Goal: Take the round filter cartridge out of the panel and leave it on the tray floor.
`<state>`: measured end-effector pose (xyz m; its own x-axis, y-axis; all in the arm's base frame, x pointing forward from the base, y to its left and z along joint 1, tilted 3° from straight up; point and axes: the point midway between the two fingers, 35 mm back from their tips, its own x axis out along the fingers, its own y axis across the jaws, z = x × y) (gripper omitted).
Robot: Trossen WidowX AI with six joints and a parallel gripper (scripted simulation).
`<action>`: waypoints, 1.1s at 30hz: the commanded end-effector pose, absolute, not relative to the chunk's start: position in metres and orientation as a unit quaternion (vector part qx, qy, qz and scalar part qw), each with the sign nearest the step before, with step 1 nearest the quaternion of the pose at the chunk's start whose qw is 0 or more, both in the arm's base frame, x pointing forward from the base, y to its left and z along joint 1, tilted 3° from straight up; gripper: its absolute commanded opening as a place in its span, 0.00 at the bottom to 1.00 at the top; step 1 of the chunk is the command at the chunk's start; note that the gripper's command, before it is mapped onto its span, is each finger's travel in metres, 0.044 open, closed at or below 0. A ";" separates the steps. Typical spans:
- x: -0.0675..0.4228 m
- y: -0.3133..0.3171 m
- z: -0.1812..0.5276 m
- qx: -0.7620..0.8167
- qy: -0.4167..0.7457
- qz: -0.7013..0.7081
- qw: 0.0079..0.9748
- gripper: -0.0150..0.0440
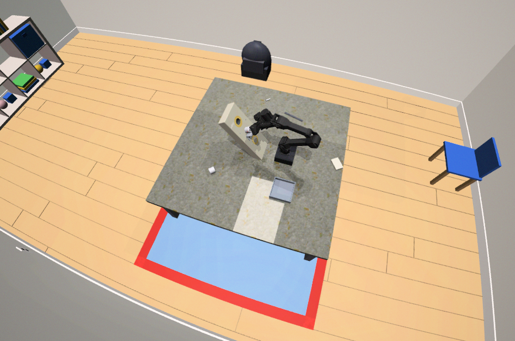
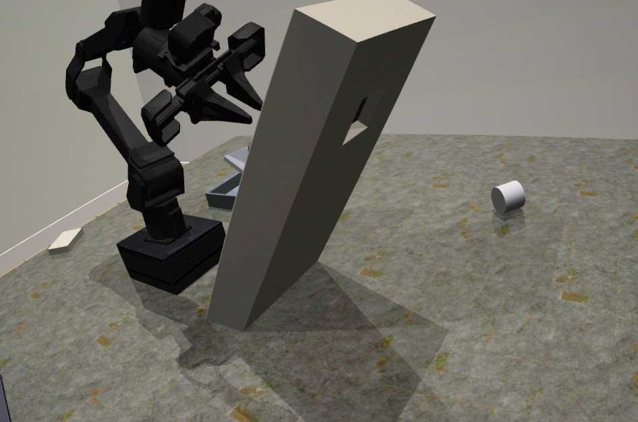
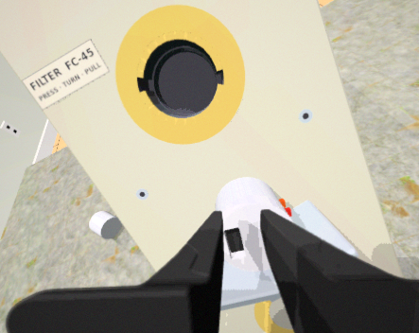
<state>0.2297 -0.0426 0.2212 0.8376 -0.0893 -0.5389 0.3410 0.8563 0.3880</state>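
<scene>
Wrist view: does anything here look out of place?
The yellow-ringed socket gapes empty. Its white cartridge sits lower, just past the end effector, one face slot showing between the fingers; whether it is gripped is unclear. A white cylinder lies loose on the table.

Cartridge seen beyond the fingertips, below its vacated socket

The white filter cartridge (image 3: 246,206) is seen just past the narrowly parted gripper (image 3: 242,225), a dark slot visible on its face between the black fingers; whether it is gripped cannot be told. Above, the panel (image 3: 270,140) shows a dark, yellow-ringed socket (image 3: 181,78) and a label (image 3: 64,74) reading "FILTER FC-45". A small white cylinder (image 3: 105,224) lies on the table (image 3: 43,225).
</scene>
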 end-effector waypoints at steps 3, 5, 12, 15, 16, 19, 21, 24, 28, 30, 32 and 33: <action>0.244 -0.046 0.252 0.240 0.261 -0.114 0.928 0.41; 0.254 -0.048 0.272 0.240 0.261 -0.114 0.928 0.41; 0.261 -0.050 0.293 0.240 0.260 -0.114 0.928 0.50; 0.258 -0.051 0.321 0.240 0.259 -0.113 0.929 0.63; 0.257 -0.051 0.331 0.240 0.259 -0.113 0.929 0.67; 0.253 -0.051 0.353 0.240 0.258 -0.112 0.929 0.81; 0.253 -0.051 0.355 0.240 0.258 -0.112 0.929 0.90; 0.252 -0.051 0.345 0.225 0.276 -0.111 0.928 0.85; 0.242 -0.049 0.284 0.133 0.386 -0.088 0.909 0.77; 0.232 -0.046 0.254 0.085 0.442 -0.066 0.891 0.77; 0.225 -0.044 0.237 0.056 0.475 -0.049 0.877 0.77; 0.224 -0.044 0.235 0.053 0.479 -0.047 0.875 0.77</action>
